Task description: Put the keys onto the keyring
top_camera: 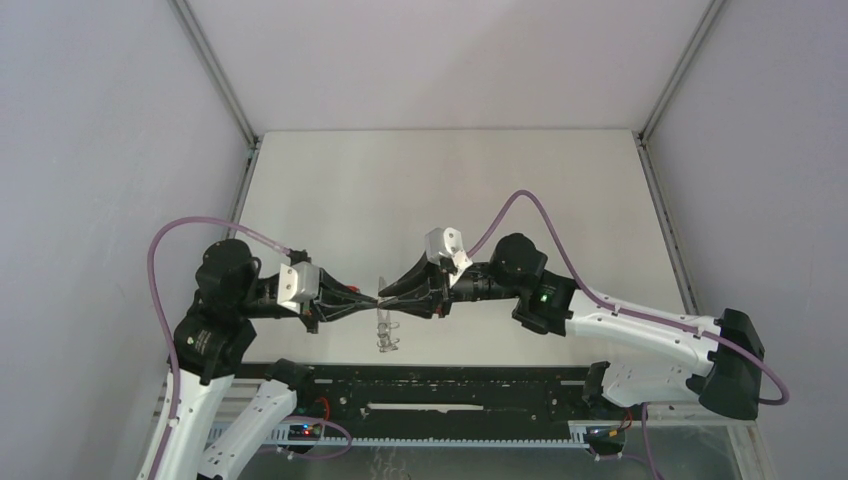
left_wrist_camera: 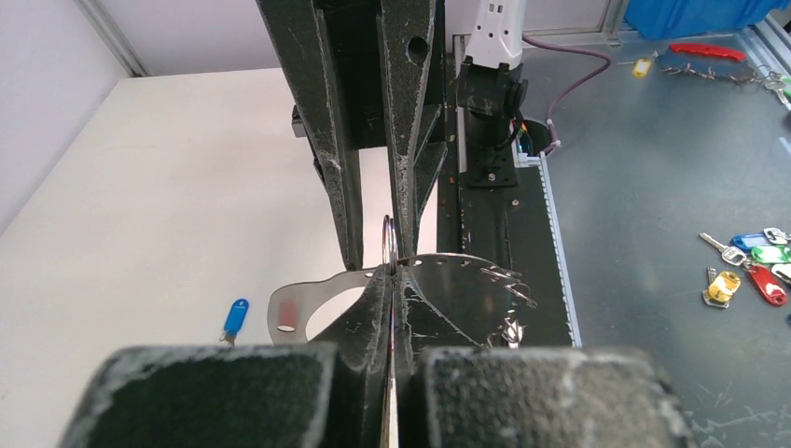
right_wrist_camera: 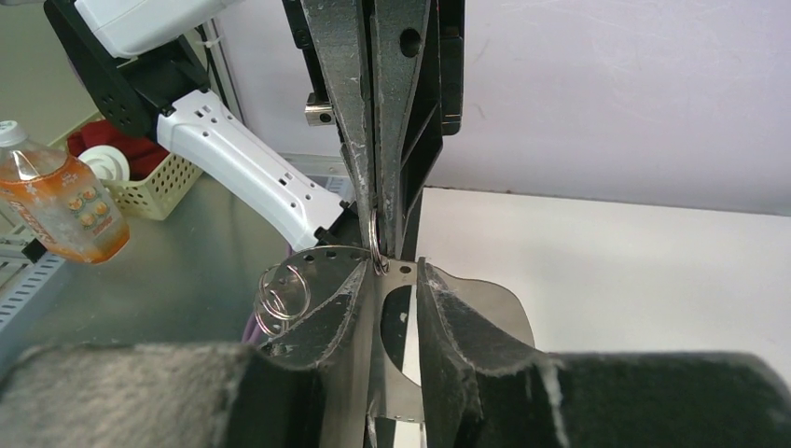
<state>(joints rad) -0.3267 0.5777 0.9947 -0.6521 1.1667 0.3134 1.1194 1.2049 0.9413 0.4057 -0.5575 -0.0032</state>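
Observation:
The keyring (top_camera: 386, 335) is a thin grey metal plate with a row of small holes and small wire rings along its rim. It hangs above the table's near edge between both grippers. My left gripper (left_wrist_camera: 393, 277) is shut on the keyring (left_wrist_camera: 457, 280) at its rim, where a small split ring (left_wrist_camera: 390, 245) stands up. My right gripper (right_wrist_camera: 396, 271) faces it from the other side. Its jaws stand a little apart astride the keyring (right_wrist_camera: 485, 299), and a gap shows beside one finger. A blue key (left_wrist_camera: 235, 317) lies on the white table. A red key shows on the grey bench.
A black rail (left_wrist_camera: 485, 233) runs along the table's near edge. Several coloured keys (left_wrist_camera: 746, 271) lie on the grey bench beyond it. An orange bottle (right_wrist_camera: 56, 201) and a yellow basket (right_wrist_camera: 149, 187) stand off the table. Grey walls close in the table's sides and back.

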